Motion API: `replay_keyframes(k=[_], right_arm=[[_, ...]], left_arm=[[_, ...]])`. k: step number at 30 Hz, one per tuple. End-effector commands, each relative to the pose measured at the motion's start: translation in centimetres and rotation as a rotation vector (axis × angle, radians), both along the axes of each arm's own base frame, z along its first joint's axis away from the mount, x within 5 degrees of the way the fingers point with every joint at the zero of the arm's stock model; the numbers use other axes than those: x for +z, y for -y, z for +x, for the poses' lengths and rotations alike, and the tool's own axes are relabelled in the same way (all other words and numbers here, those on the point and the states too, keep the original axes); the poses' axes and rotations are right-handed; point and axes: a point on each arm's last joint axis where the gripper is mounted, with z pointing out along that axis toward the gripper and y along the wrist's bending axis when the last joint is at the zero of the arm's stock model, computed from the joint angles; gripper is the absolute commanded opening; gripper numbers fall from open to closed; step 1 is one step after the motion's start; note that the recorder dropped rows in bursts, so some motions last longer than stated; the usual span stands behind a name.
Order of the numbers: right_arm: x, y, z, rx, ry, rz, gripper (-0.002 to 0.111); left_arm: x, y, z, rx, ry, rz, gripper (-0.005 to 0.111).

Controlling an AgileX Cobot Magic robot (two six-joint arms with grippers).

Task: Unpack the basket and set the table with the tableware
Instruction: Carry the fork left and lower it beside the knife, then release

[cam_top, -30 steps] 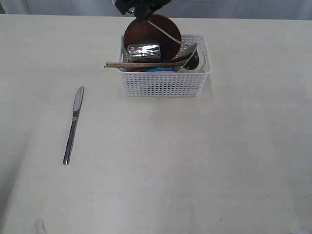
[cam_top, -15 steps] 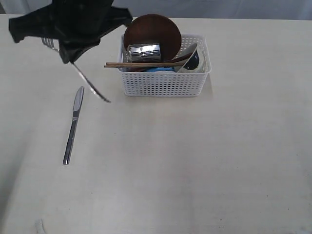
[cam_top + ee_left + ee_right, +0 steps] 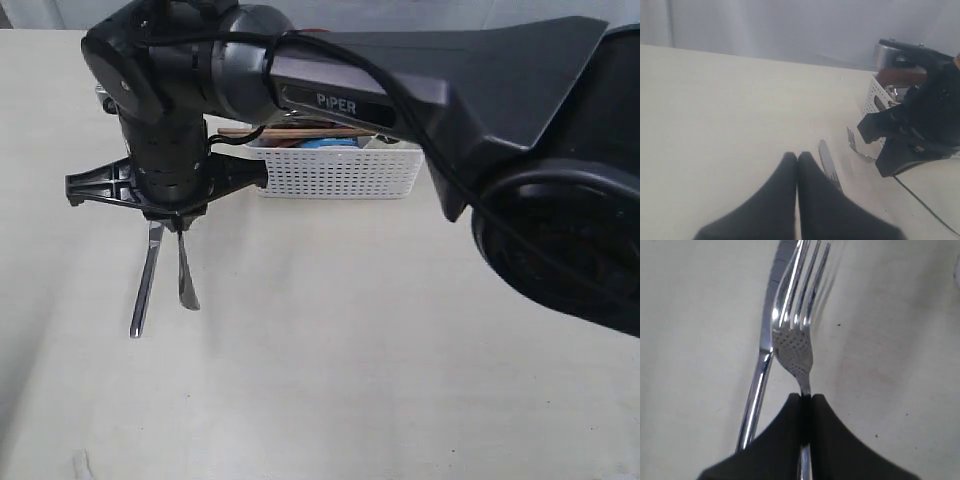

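My right gripper [image 3: 806, 400] is shut on the neck of the steel fork [image 3: 795, 335]. The fork's tines run alongside the knife [image 3: 762, 365], just above the table [image 3: 890, 340]. In the exterior view the right arm reaches across to the left and hides the back of the white basket [image 3: 340, 172]. Below the arm, the fork handle [image 3: 187, 280] hangs right of the knife [image 3: 145, 290]. My left gripper [image 3: 797, 156] is shut and empty, well above the table, facing the knife [image 3: 827, 162] and the fork [image 3: 855, 144] from a distance. Most of the basket's contents are hidden.
The right arm [image 3: 420, 90] fills the upper right of the exterior view. Chopsticks [image 3: 300, 131] and a blue packet [image 3: 325, 144] peek over the basket rim. Bare tabletop [image 3: 330, 380] lies in front of the basket.
The right arm has carried the fork from above the basket to the left and down, beside the knife. The knife and basket have not moved.
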Motion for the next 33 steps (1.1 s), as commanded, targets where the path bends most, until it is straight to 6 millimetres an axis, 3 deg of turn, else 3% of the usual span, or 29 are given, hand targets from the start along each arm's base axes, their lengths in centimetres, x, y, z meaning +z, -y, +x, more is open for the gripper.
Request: replay_keyframes(k=[1,14,33], right_arm=[[-0.3,-0.1,0.2,-0.097,0.063,-0.027,0.000],[-4.3,-0.9,-1.2,-0.137,0.016,-0.123,0.000],[-5.5,-1.9,-1.9,-0.146,0.007,-0.077,0.000]], left_arm=[[0.0,0.0,0.0,0.001,0.011,-0.004,0.000],[0.0,0.0,0.0,0.001,0.011,-0.004,0.000],[0.0,0.0,0.0,0.001,0.011,-0.004,0.000]])
